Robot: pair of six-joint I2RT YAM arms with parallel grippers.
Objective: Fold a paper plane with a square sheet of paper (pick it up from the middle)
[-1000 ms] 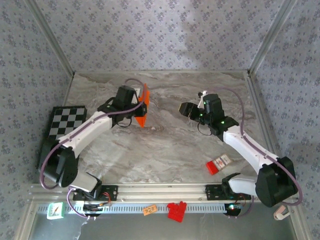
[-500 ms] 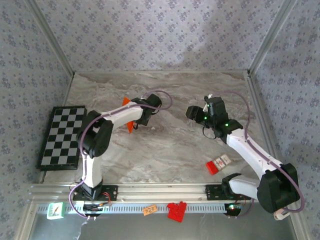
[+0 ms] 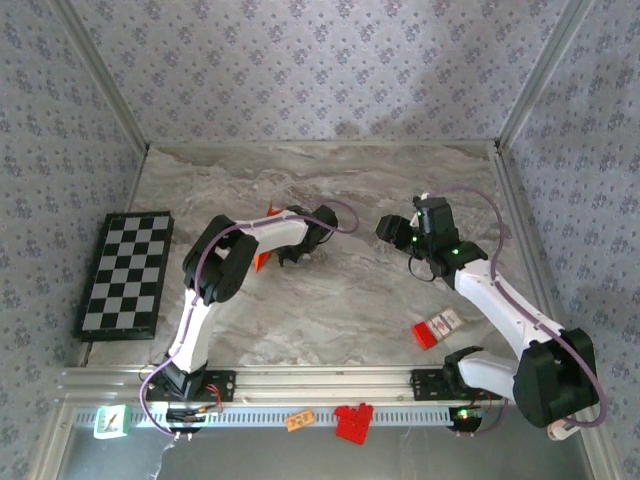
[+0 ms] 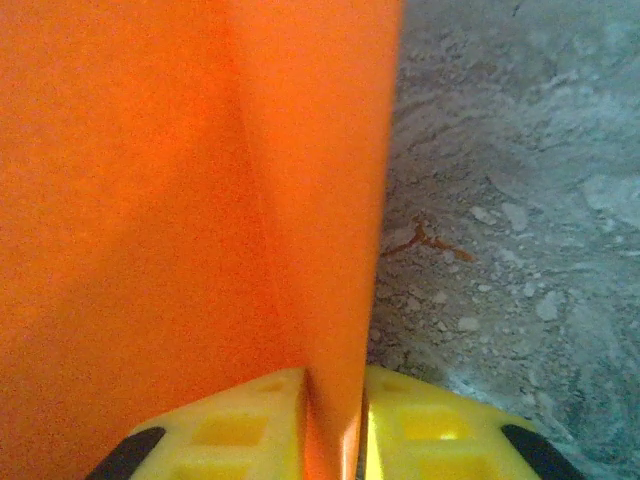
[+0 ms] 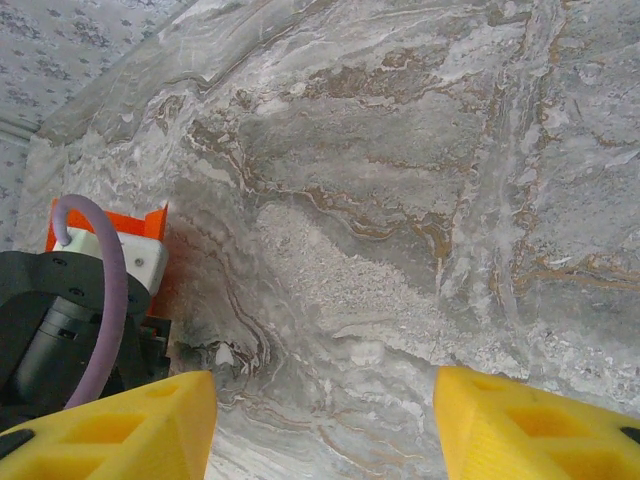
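Nothing here can truly be read. The red-and-white box (image 3: 437,328) at four o'clock carries print too tiny to make out, and the orange tag (image 3: 299,420) at six o'clock shows only dark smudges.

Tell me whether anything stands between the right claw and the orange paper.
Yes: the left arm's wrist and purple cable stand between the open right claw and the orange paper, covering most of it. The left claw has the paper between its fingers.
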